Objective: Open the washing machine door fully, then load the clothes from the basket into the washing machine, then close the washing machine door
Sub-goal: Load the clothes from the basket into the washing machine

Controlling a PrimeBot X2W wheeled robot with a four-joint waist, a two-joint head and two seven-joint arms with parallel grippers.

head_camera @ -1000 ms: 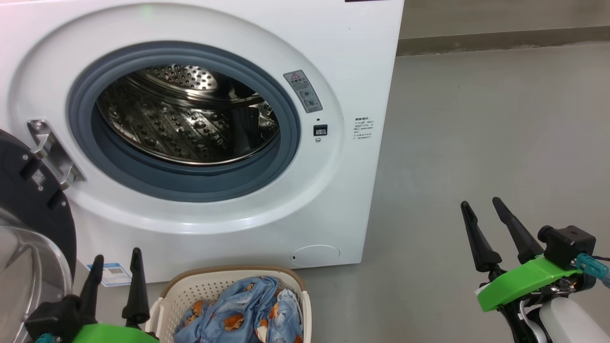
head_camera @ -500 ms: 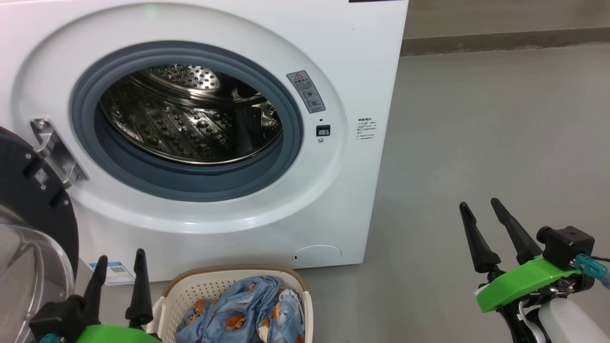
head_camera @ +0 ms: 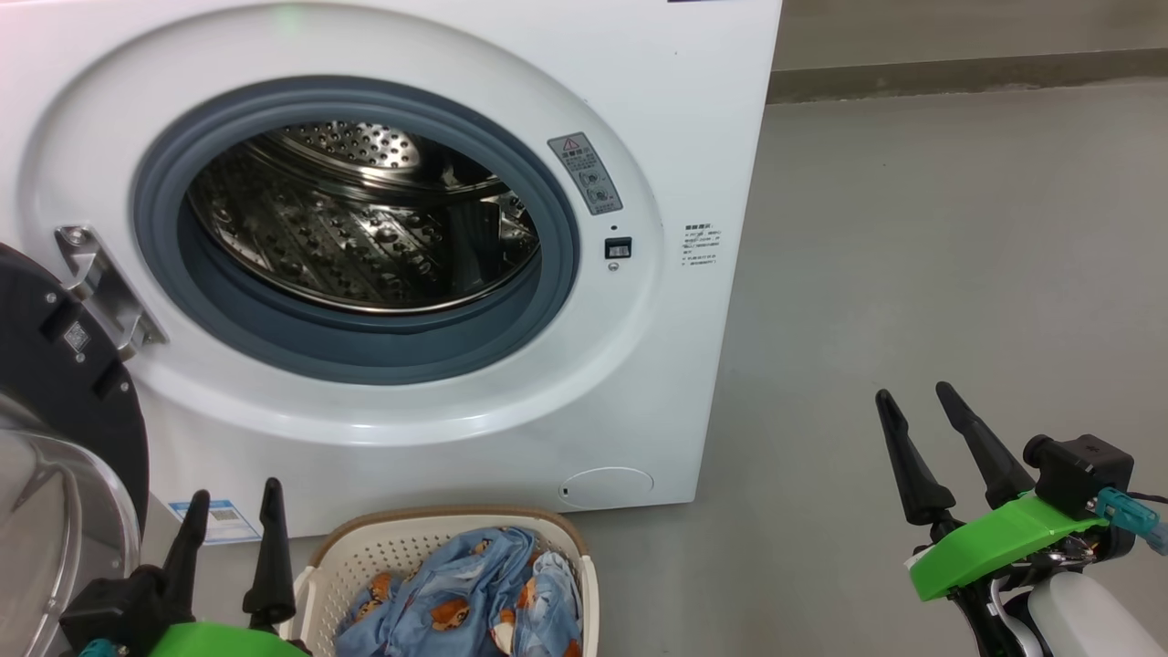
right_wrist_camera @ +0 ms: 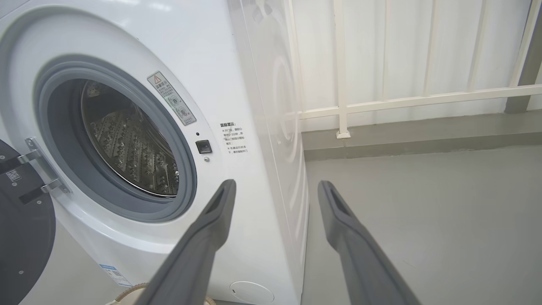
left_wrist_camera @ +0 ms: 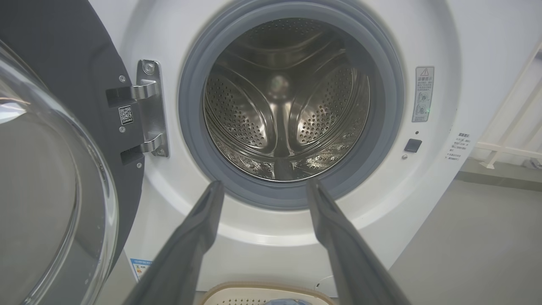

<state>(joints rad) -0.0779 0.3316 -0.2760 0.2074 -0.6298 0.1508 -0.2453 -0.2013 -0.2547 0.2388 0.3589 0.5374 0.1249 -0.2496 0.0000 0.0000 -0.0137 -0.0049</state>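
The white washing machine (head_camera: 693, 119) stands ahead, its steel drum (head_camera: 356, 219) bare inside the grey gasket. The washing machine door (head_camera: 55, 365) hangs swung out at the left, black rim and glass bowl facing me; the left wrist view shows the door (left_wrist_camera: 51, 169) beside its hinge. On the floor in front sits the cream basket (head_camera: 383, 547) holding the light blue bear-print clothes (head_camera: 474, 593). My left gripper (head_camera: 234, 502) is open, just left of the basket, and holds nothing. My right gripper (head_camera: 912, 394) is open over bare floor, right of the machine, also holding nothing.
A round filter cap (head_camera: 607, 484) and a blue label sticker (head_camera: 219, 522) sit low on the machine's front. Grey floor (head_camera: 912, 255) stretches to the right. In the right wrist view a white railing (right_wrist_camera: 381, 101) runs along the wall behind the machine.
My left gripper has stayed where it was, beside the basket. The head view shifted a little. Door, basket and right gripper stay as they were.
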